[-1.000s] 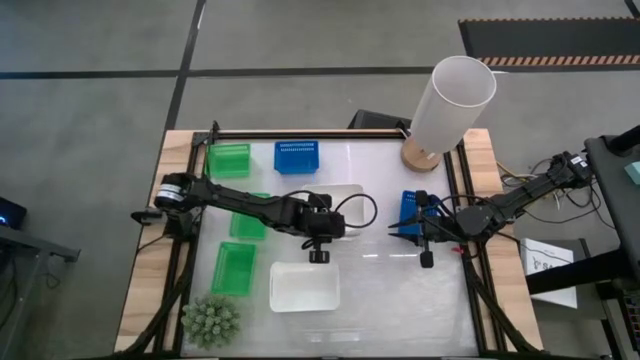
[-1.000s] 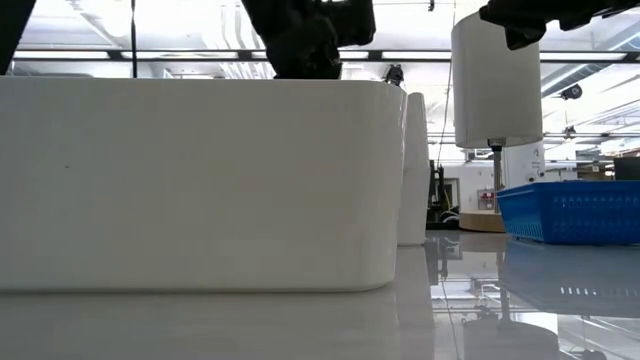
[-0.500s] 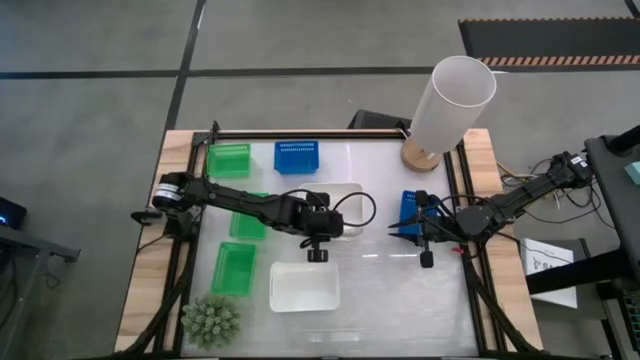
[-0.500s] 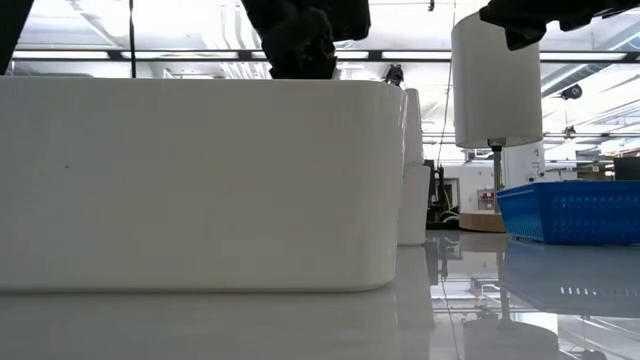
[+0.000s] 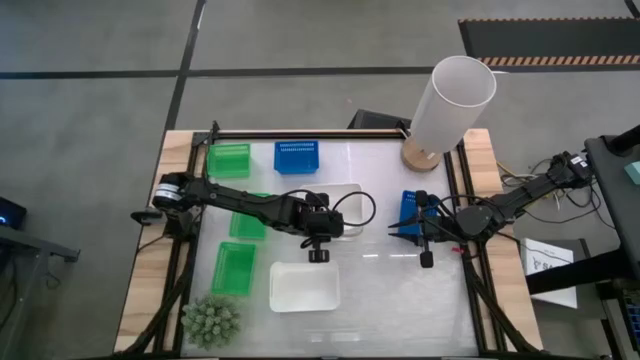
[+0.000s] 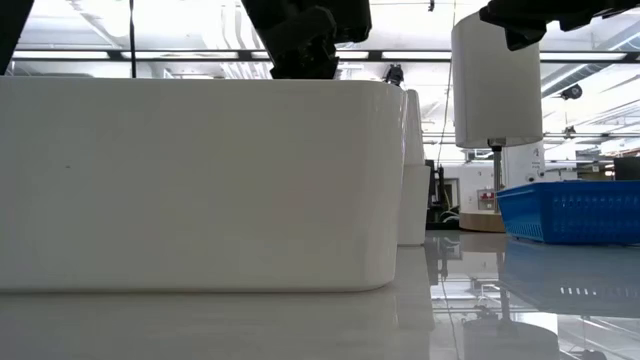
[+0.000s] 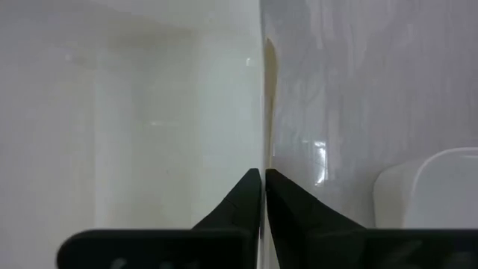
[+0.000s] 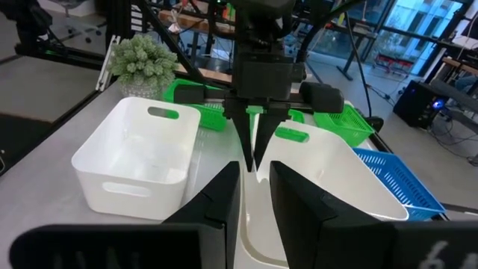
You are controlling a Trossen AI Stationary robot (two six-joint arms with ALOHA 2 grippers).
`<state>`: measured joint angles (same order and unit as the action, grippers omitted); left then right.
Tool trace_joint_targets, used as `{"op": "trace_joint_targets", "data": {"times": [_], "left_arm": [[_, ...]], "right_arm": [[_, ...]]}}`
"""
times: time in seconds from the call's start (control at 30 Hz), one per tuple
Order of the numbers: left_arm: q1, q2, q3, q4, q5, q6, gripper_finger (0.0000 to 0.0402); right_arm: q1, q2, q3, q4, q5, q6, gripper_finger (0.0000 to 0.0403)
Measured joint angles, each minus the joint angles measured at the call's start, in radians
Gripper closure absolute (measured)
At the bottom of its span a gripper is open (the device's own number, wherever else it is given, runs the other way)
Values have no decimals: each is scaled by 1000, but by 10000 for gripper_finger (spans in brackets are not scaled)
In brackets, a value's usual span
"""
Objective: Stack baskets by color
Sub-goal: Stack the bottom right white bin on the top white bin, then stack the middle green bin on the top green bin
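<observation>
High view: your left gripper [image 5: 318, 224] is pinched on the rim of a smooth white bin [image 5: 345, 192] mid-table; slotted green baskets [image 5: 228, 159] sit left, blue basket [image 5: 297, 156] at back. Right wrist view: your right gripper [image 8: 254, 196] hangs empty above the table, jaws narrowly apart.

3 green baskets [image 5: 228, 158] line the left, 2 blue [image 5: 297, 156] (apart), 2 white [image 5: 304, 286] mid-table.

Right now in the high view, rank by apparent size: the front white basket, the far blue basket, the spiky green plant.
1. front white basket, clearly largest.
2. spiky green plant.
3. far blue basket, though it and the plant look close in footprint, so that order is unsure.
</observation>
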<state>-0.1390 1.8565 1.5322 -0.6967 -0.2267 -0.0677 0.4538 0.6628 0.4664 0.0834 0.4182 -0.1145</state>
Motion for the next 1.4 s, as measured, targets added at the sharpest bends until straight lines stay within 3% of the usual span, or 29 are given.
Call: {"op": "trace_joint_targets", "data": {"times": [0.3, 0.47, 0.7, 0.83, 1.0, 1.1, 1.23, 1.4], "left_arm": [[0, 0, 3, 0, 0, 0, 304], [-8, -39, 4, 1, -1, 3, 273], [-47, -146, -73, 29, -35, 2, 270], [-69, -221, -193, 122, -47, 2, 270], [-80, -318, -357, 242, -75, -32, 270], [-79, -372, -435, 279, -110, -58, 270], [-79, -423, -521, 350, -139, -65, 270], [-78, -462, -591, 402, -153, -91, 270]], "right_arm": [[0, 0, 0, 0, 0, 3, 335], [0, 0, 0, -7, 0, 13, 335], [0, 9, -6, -9, -1, 45, 335], [-3, 45, -15, 4, 3, 87, 335], [-5, 137, -16, 9, 115, 184, 335], [-29, 206, -16, 73, 130, 208, 335], [-85, 303, -15, 185, 104, 195, 341], [-179, 414, -15, 271, -31, 182, 367]]}}
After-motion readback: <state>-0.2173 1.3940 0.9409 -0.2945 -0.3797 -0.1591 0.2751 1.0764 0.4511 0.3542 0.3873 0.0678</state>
